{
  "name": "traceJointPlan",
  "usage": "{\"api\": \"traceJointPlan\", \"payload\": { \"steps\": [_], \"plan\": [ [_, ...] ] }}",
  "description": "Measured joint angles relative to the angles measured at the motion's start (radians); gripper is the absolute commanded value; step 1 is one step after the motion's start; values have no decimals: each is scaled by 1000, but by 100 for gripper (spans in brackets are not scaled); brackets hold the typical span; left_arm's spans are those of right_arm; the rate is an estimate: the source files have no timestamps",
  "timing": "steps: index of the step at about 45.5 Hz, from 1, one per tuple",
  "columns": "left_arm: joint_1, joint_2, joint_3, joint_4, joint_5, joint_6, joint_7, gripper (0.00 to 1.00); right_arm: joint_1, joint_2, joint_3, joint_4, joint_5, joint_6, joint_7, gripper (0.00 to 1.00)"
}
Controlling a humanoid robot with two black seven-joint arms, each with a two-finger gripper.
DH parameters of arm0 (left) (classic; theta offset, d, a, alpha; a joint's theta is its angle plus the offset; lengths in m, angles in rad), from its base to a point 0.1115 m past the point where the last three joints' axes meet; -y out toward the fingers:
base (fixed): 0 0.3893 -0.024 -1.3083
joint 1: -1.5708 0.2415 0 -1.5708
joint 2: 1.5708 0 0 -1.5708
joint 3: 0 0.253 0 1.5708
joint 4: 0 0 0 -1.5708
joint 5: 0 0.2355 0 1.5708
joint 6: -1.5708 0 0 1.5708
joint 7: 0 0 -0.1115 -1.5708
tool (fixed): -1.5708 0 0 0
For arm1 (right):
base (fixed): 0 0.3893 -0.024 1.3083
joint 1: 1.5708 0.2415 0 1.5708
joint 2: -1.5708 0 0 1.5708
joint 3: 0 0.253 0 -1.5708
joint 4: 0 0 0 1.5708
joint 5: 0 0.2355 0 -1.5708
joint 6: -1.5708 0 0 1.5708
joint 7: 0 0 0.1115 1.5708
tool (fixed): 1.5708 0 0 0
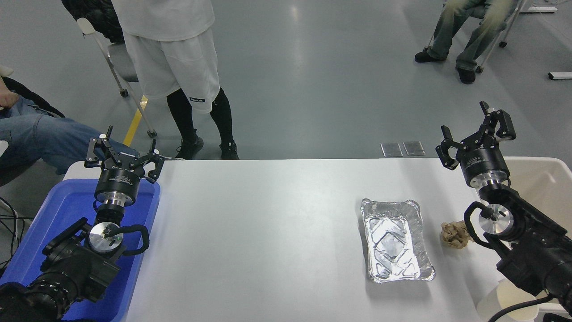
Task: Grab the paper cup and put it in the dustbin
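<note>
White tapered paper cup (505, 300) upright.

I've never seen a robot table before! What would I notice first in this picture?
First, the two black robot arms: the left gripper hangs open over a blue plastic bin, and the right gripper is raised open by the cream dustbin. Next, the shiny foil tray on the white table, with a crumpled brown paper wad beside it. The paper cup peeks out at the bottom right, partly behind the right arm.
</note>
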Motion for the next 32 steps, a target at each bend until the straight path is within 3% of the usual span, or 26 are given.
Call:
{"api": "traceJointPlan", "payload": {
  "steps": [32],
  "plan": [
    [0,0,0,0,1,-2,0,99,17,4,-18,0,0,0,0,100]
  ]
}}
